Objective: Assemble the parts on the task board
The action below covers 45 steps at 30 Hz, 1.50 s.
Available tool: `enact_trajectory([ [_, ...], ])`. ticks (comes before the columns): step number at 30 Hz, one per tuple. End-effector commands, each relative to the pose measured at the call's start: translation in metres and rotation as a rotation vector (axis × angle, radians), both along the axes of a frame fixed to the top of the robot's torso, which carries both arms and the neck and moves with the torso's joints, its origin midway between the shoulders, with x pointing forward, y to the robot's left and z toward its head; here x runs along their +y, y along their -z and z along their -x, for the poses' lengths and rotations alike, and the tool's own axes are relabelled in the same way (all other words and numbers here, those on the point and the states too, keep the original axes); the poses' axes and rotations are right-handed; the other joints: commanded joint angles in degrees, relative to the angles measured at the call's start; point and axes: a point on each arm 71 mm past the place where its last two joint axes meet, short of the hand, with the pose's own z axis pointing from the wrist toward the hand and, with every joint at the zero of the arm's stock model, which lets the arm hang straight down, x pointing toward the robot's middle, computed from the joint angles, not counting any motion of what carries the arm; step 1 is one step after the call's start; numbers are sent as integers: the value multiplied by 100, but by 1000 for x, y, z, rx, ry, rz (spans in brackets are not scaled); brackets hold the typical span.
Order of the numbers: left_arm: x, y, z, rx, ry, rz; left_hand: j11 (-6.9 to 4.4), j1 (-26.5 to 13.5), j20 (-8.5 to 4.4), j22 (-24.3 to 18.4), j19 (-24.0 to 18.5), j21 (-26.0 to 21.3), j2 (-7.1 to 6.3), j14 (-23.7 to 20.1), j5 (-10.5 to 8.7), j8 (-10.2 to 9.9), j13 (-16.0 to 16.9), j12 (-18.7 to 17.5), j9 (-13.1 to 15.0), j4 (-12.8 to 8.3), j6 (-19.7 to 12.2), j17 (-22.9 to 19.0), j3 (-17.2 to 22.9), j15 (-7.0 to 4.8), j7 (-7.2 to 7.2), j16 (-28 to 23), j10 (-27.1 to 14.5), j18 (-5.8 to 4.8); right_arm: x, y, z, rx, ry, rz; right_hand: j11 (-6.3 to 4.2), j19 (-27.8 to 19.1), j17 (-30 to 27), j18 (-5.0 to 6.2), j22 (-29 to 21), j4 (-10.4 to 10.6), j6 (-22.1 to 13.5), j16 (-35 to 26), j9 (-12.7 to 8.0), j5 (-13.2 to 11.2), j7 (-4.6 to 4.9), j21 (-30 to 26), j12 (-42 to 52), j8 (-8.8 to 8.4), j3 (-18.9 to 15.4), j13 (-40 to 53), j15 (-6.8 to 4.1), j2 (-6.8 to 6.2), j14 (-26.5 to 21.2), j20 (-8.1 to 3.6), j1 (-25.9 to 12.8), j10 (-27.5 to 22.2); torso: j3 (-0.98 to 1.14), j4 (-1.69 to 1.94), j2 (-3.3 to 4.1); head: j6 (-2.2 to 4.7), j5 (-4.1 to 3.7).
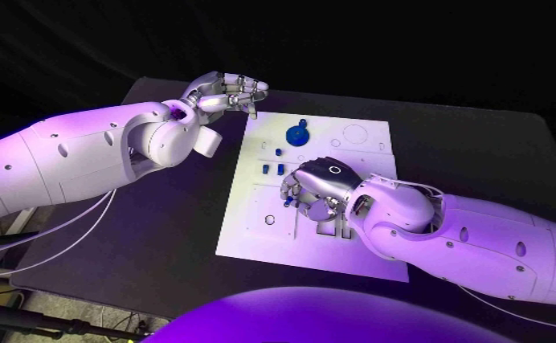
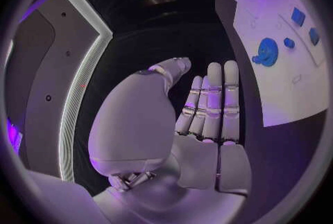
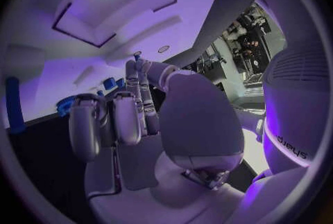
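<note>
From my station, the left hand [image 1: 222,91] hovers over the black table [image 1: 151,230], just off the far left corner of the task board [image 1: 261,234]. In the left wrist view its fingers [image 2: 215,99] lie straight and side by side with the thumb set off; it holds nothing.

Beyond those fingertips, on the board, lies a round blue part [image 2: 267,51] with smaller blue parts [image 2: 298,16] past it. The same round part [image 1: 299,134] sits on the board's far half in the head view, just beyond the right hand [image 1: 319,186].

The right hand rests low over the board's centre, fingers curled downward. Small blue parts [image 1: 265,168] lie just beside it on its left. Something blue [image 1: 286,198] shows under its fingers; I cannot tell whether the hand grips it or what it is. The right wrist view shows curled fingers [image 3: 125,118] and, beyond them, blue pieces [image 3: 66,106] partly hidden.

Legible writing: lettering [image 3: 293,146] on the robot's body; I cannot read it with certainty.
</note>
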Motion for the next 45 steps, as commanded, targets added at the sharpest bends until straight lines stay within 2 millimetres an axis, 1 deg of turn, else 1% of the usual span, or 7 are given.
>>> enact_trajectory([
  [1, -2, -1, 0, -1, 16, 11, -11, 43, 33, -5, 10, -18, 35, -23, 38, -19, -9, 12, -9, -5, -58, -9, -18, 19, 72, -20, -36, 69, 1, 2, 1, 7, -14, 13, -36, 228, -1, -79, 1174, -47, -12, -14, 17, 21, 27, -7, 10, 20, -1, 10, -18, 48, 213, -19, -18, -7, 0, -5, -3, 0, 6],
  [15, -2, -1, 1, 0, 17, 11, -11, 43, 33, -5, 10, -18, 35, -23, 38, -19, -9, 12, -9, -5, -58, -9, -18, 19, 72, -20, -36, 69, 3, 7, 2, 26, -15, 35, -36, 228, -1, -79, 1174, -47, -12, -14, 17, 21, 27, -7, 10, 20, -1, 10, -18, 48, 213, -19, -18, -7, -5, -4, -2, 0, 5],
  [24, -2, -1, 1, 1, 17, 11, -11, 43, 33, -5, 10, -18, 35, -23, 38, -19, -9, 12, -9, -5, -58, -9, -18, 19, 72, -20, -36, 69, 6, 9, 2, 23, -14, 62, -31, 219, -21, -75, 1168, -48, -19, -26, 25, 17, 30, -26, -2, 18, -12, 16, -15, 53, 209, -16, -39, -8, -3, 1, -3, 0, -5],
  [33, -2, -1, 1, 3, 18, 10, -7, 46, 38, -5, 18, -16, 44, -27, 39, -19, -10, 26, -10, -12, -64, -15, -28, 22, 76, -21, -54, 71, 9, 10, 4, 12, -19, 82, -25, 204, -40, -69, 1159, -48, -41, -38, 33, 5, 34, -54, -28, 8, -41, 21, -9, 38, 204, -10, -79, -26, -3, -6, -3, 0, 1],
  [36, -2, -1, 1, 3, 18, 10, -7, 46, 38, -5, 18, -16, 44, -27, 39, -19, -10, 26, -10, -12, -64, -15, -28, 22, 76, -21, -54, 71, 9, 11, 4, 13, -21, 87, -16, 194, -52, -64, 1154, -45, -80, -45, 36, 0, 41, -74, -63, -17, -77, 27, -1, 9, 201, -2, -132, -53, -2, -5, -4, 0, 3],
  [40, -1, -1, 1, 4, 17, 9, -7, 46, 38, -5, 18, -16, 44, -27, 39, -19, -10, 26, -10, -12, -64, -15, -28, 22, 76, -21, -54, 71, 8, 12, 3, 17, -17, 99, -9, 196, -54, -66, 1160, -39, -105, -44, 41, 76, 45, -69, -93, -36, -117, 39, 6, -6, 201, 6, -183, -65, -1, 0, -6, 0, -2],
  [45, -1, -1, 1, 4, 16, 9, -7, 46, 38, -5, 18, -16, 44, -27, 39, -19, -10, 26, -10, -12, -64, -15, -28, 22, 76, -21, -54, 71, 6, 13, 3, 14, -13, 104, -9, 196, -54, -66, 1160, -39, -105, -44, 41, 76, 45, -69, -93, -36, -117, 39, 6, -6, 201, 6, -183, -65, -1, -2, -4, 0, 15],
])
